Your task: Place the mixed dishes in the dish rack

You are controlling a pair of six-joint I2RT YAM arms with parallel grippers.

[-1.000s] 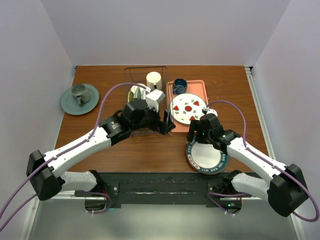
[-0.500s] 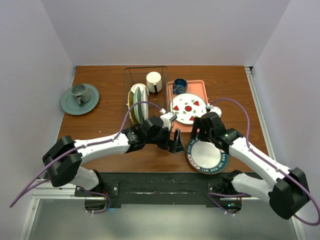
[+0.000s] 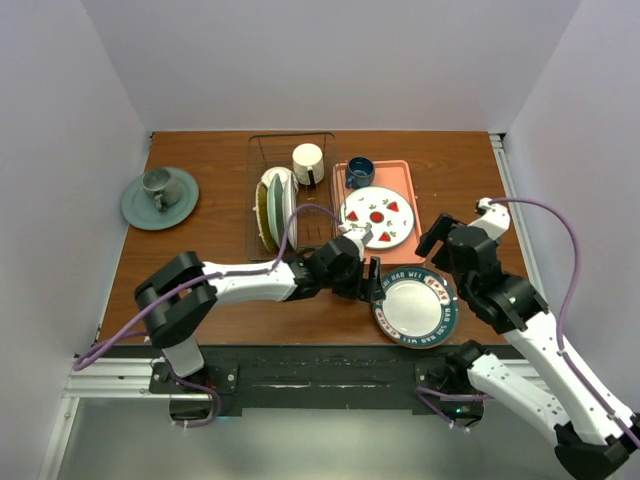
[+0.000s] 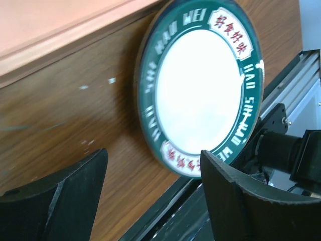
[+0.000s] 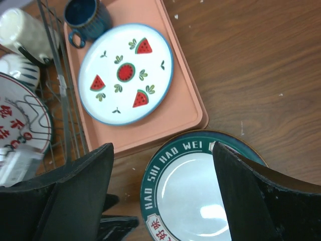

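Teal-rimmed plate (image 3: 413, 306) lying flat, left pincer (image 3: 376, 288) just beside its rim

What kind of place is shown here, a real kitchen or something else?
Probably a robot test booth, not a kitchen: plain white walls box in a wooden table, with a dish rack and a teal-rimmed plate staged on it.

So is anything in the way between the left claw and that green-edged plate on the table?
No, nothing visible is. The left gripper has its fingers open right at the edge of the teal-rimmed plate, with only bare table between them. The pink tray lies beside the plate, not in that gap.
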